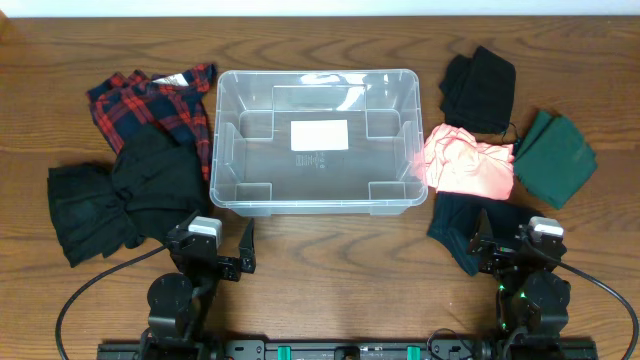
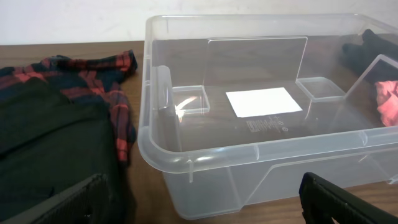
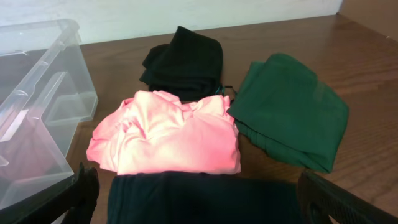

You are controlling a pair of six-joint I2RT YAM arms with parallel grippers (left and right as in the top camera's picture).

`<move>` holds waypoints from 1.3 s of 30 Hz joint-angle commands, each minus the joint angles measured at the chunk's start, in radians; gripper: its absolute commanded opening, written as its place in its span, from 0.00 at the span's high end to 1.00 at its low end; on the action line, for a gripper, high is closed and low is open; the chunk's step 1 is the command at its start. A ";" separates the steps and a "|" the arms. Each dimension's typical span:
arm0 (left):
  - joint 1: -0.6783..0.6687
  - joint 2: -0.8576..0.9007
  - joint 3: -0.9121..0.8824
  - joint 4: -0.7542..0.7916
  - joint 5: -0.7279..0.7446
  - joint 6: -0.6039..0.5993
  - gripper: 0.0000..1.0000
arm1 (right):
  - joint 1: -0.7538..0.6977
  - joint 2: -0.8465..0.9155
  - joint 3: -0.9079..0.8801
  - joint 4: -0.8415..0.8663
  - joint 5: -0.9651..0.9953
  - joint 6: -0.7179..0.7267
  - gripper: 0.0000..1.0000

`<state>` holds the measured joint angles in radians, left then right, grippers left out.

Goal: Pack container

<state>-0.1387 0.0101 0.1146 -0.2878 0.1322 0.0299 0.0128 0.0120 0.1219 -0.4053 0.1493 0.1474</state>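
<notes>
Left gripper (image 2: 204, 182): jaws wide, empty; container (image 2: 205, 152) just ahead. Right gripper (image 3: 198, 186): jaws wide, empty, above black garment (image 3: 255, 200); container front-left.

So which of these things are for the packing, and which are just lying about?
Job: clear bin; probably to pack: plaid shirt, big black garment, pink top, green garment, far black garment, near black garment.
Lying about: only the arm cable.

Even, bright light falls from above; glare streaks the floor of the bin (image 2: 163, 163), and my left fingers (image 2: 339, 200) blur up close.
</notes>
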 commanded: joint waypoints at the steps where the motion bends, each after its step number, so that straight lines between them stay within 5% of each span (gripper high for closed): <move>1: -0.003 -0.006 -0.024 -0.002 0.015 -0.005 0.02 | 0.007 -0.005 -0.003 0.002 0.000 -0.014 0.01; 15: -0.003 0.126 0.085 -0.002 -0.067 -0.120 0.02 | 0.007 -0.005 -0.003 0.002 0.000 -0.014 0.01; 23: 0.002 0.515 0.483 -0.118 -0.306 -0.179 0.02 | 0.007 -0.005 -0.003 0.002 0.000 -0.014 0.01; 32: 0.242 1.049 1.070 -0.397 -0.221 -0.178 0.02 | 0.007 -0.005 -0.003 0.002 0.000 -0.014 0.01; 39: 0.380 1.165 1.200 -0.429 -0.204 -0.167 0.02 | 0.007 -0.005 -0.003 0.002 0.000 -0.014 0.01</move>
<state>0.1917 1.1706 1.2900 -0.6949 -0.0666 -0.1345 0.0128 0.0120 0.1215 -0.4030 0.1493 0.1474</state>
